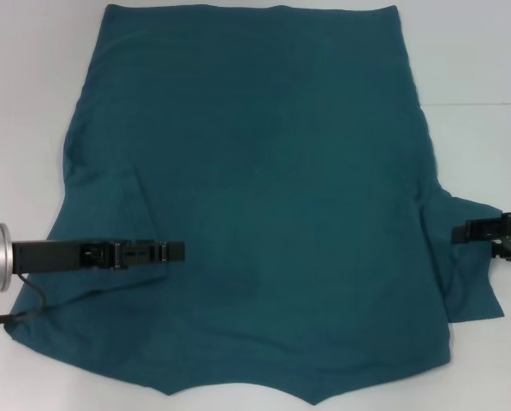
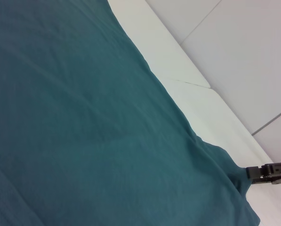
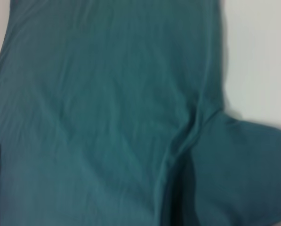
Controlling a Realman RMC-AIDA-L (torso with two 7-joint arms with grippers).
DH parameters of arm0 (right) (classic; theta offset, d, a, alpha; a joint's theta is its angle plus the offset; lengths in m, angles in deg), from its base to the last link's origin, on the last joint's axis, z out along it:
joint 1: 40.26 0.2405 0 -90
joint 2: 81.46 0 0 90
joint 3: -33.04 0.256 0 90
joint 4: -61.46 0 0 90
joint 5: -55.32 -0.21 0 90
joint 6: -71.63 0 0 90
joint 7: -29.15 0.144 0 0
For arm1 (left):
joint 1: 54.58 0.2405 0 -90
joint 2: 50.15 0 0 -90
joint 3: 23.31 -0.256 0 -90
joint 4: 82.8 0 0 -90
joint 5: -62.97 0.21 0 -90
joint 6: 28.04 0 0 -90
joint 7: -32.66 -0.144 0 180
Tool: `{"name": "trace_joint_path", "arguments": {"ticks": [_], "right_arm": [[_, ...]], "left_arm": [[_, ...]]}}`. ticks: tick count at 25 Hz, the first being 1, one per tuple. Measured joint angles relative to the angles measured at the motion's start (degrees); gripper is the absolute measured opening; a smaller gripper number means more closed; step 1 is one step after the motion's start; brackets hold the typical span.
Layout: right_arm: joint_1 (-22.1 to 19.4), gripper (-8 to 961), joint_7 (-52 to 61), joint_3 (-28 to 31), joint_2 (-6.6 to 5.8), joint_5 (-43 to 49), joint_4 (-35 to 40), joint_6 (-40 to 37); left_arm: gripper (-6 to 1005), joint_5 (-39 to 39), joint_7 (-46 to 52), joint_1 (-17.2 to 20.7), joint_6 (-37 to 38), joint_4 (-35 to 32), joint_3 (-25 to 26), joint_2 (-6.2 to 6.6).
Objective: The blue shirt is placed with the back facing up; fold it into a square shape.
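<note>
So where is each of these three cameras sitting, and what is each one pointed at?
Head view: from the robot's head, looking down on the blue shirt; left gripper and right gripper both show.
Left wrist view: on the left arm, looking across the shirt to the right gripper.
Right wrist view: on the right arm, over the shirt's sleeve; no gripper shows.
All share the shirt.

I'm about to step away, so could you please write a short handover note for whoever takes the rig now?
Left pincer: raised well above the shirt, reaching in across its left sleeve area; grip unclear.
Right pincer: at the right sleeve's edge; grip unclear.
Shirt: spread flat on the white table, plain side up, right sleeve sticking out.
Done: no clear fold yet.
Left: fold sleeves and sides in, then fold into a square.
</note>
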Motion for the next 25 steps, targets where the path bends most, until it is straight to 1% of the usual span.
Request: {"name": "trace_joint_path", "arguments": {"ticks": [5, 9, 14, 20, 25], "right_arm": [[0.64, 701, -0.77, -0.11, 0.51, 0.04, -0.30, 0.02], [0.90, 699, -0.29, -0.52, 0.57, 0.07, -0.41, -0.24], [0.76, 644, 1.19, -0.66, 0.19, 0.11, -0.41, -0.59], [0.67, 578, 1.03, -0.66, 0.30, 0.12, -0.47, -0.58], [0.65, 424, 1.10, -0.66, 0.29, 0.14, -0.47, -0.33]], "left_arm": [[793, 0.00, 0.00, -0.08, -0.41, 0.00, 0.00, -0.15], [793, 0.00, 0.00, -0.07, -0.42, 0.00, 0.00, -0.02], [793, 0.00, 0.01, 0.02, -0.42, 0.00, 0.00, 0.02], [793, 0.00, 0.01, -0.06, -0.41, 0.00, 0.00, 0.00], [793, 0.00, 0.01, 0.00, -0.41, 0.00, 0.00, 0.00]]}}
